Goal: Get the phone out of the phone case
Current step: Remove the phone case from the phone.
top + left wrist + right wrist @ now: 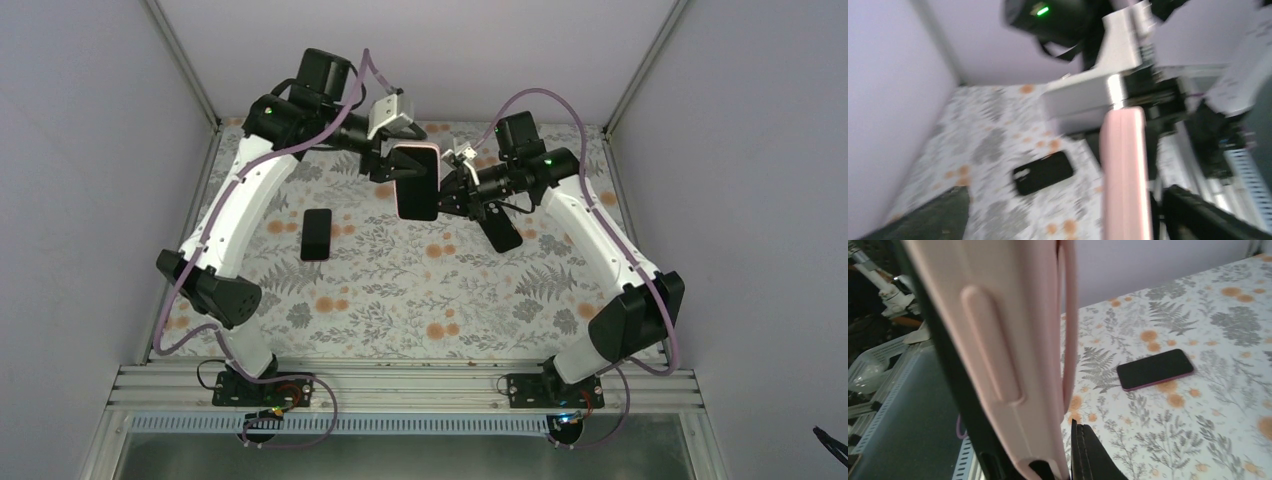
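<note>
The phone in its pink case (417,183) hangs in the air over the middle back of the mat, between both grippers. My right gripper (452,190) is shut on it from the right. In the right wrist view the pink case (998,340) fills the left half, with a black finger (1093,455) pressed against its side. My left gripper (385,165) is at the case's upper left. In the blurred left wrist view its fingers (933,215) stand wide apart and the case's edge (1125,175) rises between them, near the right one.
A dark phone with a magenta rim (316,234) lies flat on the floral mat (400,290) at the left, and it also shows in the right wrist view (1155,369). A black phone-shaped thing (500,230) lies under the right gripper, and it shows in the left wrist view (1043,172).
</note>
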Tool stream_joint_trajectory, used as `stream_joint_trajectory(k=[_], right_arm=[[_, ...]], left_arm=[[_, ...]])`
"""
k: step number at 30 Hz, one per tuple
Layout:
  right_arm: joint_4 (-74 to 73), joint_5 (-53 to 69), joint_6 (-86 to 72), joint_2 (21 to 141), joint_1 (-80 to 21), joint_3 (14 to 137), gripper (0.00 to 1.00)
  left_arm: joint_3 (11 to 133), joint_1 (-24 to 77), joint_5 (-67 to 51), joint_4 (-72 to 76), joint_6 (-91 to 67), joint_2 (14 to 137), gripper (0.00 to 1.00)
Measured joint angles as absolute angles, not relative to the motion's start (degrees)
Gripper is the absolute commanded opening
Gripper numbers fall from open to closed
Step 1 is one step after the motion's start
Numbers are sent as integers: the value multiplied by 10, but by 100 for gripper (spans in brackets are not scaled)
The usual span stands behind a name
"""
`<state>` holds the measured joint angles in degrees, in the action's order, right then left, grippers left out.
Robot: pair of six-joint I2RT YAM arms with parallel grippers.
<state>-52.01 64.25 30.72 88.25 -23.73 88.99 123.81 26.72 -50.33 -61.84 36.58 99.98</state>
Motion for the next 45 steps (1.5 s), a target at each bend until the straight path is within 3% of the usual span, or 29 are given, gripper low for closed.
stream_joint_trajectory(k=[5, 11, 14, 18, 22, 27, 33, 45], right_arm=[[-463, 613, 248, 858, -198, 866, 3], [-354, 524, 131, 842, -172, 867, 3], [-316, 462, 70, 861, -173, 907, 3], [-289, 398, 0, 926, -173, 1013, 3], [-274, 364, -61, 998, -172, 1101, 3], [-283, 342, -101, 1027, -172, 1106, 3], [-283, 323, -118, 1033, -172, 1106, 3], [-265, 334, -120, 1023, -172, 1058, 3]], left_arm=[[1207, 262, -345, -573, 389, 923, 100], [1014, 316, -151, -386, 415, 735, 100], [944, 372, -72, -299, 416, 706, 100], [890, 446, 42, -174, 446, 758, 100], [759, 511, 119, -43, 504, 820, 100], [714, 520, 164, 74, 519, 883, 100], [687, 518, 216, 345, 565, 912, 100], [672, 515, 285, 761, 750, 1145, 100]])
